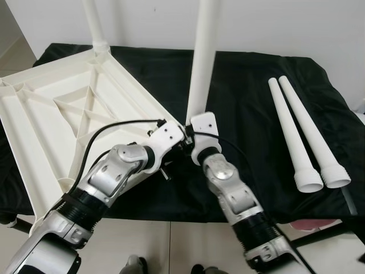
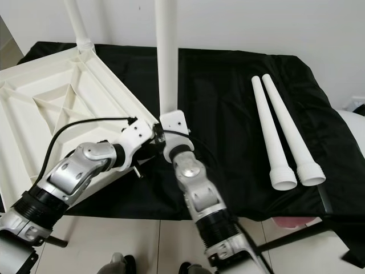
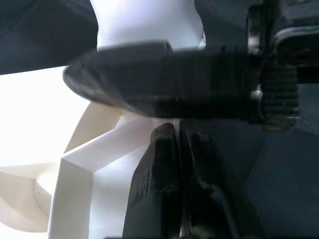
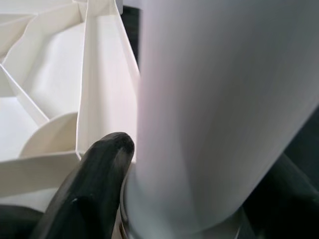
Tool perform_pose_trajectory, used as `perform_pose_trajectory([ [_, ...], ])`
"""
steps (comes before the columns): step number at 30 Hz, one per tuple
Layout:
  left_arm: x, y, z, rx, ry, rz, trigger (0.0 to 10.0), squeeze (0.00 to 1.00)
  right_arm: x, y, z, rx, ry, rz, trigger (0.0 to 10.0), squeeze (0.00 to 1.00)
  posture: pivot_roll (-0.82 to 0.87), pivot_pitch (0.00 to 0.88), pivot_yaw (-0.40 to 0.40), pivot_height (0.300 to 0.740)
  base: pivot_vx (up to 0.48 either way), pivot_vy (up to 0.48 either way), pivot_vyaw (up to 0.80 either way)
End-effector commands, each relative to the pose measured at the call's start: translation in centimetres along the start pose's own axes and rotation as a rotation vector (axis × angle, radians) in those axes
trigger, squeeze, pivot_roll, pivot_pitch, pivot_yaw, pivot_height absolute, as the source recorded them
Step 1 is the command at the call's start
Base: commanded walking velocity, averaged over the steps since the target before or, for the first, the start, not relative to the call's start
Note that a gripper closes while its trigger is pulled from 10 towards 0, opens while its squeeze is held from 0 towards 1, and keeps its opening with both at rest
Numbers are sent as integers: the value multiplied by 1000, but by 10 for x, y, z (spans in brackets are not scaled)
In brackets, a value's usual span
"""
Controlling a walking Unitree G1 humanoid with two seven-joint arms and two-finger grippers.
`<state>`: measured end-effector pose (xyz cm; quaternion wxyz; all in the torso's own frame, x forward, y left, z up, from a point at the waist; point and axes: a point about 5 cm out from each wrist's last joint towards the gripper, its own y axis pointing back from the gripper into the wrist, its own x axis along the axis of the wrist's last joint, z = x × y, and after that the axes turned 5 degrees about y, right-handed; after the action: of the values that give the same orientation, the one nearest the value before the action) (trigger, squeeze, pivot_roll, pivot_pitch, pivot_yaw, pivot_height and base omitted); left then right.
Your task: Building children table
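On the black cloth (image 1: pixel 251 85), the upturned tabletop (image 1: pixel 63 108) is lying. At its near corner, the right gripper (image 4: pixel 164 199) is clasping an upright leg (image 1: pixel 202 57). The left gripper (image 3: pixel 177 164) is pinching the rim there, between its fingers.

A plain white wall (image 1: pixel 285 23) rises behind a table draped in a wrinkled black cloth (image 1: pixel 251 91). Pale tiled floor (image 1: pixel 165 245) with dark grout lines runs along the near edge, and a strip of it shows at far left (image 1: pixel 14 54). Light is even and soft.
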<state>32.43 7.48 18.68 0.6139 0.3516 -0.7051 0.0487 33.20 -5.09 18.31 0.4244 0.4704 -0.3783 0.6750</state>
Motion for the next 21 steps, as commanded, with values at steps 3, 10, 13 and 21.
perform_pose_trajectory([
  [3,23,19,10,-107,-120,119,0,0,12,13,2,225,32,92,10000,0,73,175,-24,740,0,0,0],
  [10,15,43,26,-250,-165,124,0,0,17,38,12,493,135,143,10000,0,72,175,-23,740,0,0,0],
  [13,8,57,34,-310,-177,98,0,0,18,46,19,585,148,138,10000,0,76,174,-26,740,0,0,0],
  [21,-1,73,44,-366,-168,71,0,0,25,45,25,653,139,161,10000,0,84,174,-31,740,0,0,0],
])
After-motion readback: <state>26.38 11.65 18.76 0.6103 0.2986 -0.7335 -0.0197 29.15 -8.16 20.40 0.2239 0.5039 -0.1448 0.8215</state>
